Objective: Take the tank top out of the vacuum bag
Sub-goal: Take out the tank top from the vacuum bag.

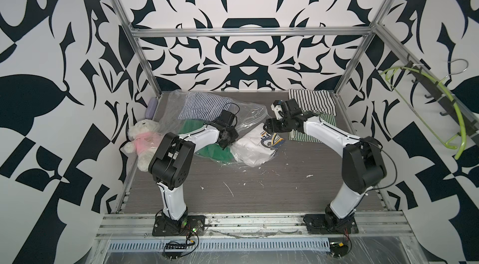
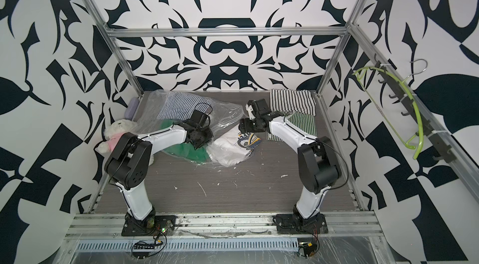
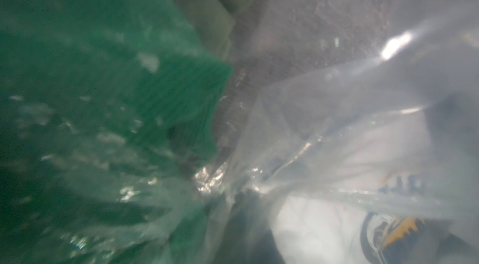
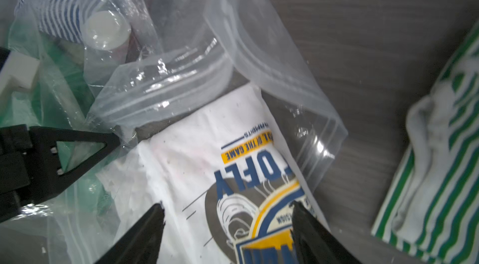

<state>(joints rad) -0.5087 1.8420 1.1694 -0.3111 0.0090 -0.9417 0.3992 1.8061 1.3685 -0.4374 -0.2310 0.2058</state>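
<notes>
Now the right gripper (image 4: 228,223) hangs wide open and empty over the white tank top (image 4: 197,161), which lies half out of the vacuum bag (image 4: 181,81). The left gripper (image 4: 111,142) is clamped on its zip edge.

White shells (image 1: 172,198), black joints (image 1: 172,157), black right claw (image 4: 228,204)

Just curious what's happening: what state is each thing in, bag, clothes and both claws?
vacuum bag: unzipped, crumpled.
white printed top: partly out of the bag's mouth.
green garment: inside the bag.
left claw: shut on the vacuum bag.
right claw: open, above the white printed top.
</notes>
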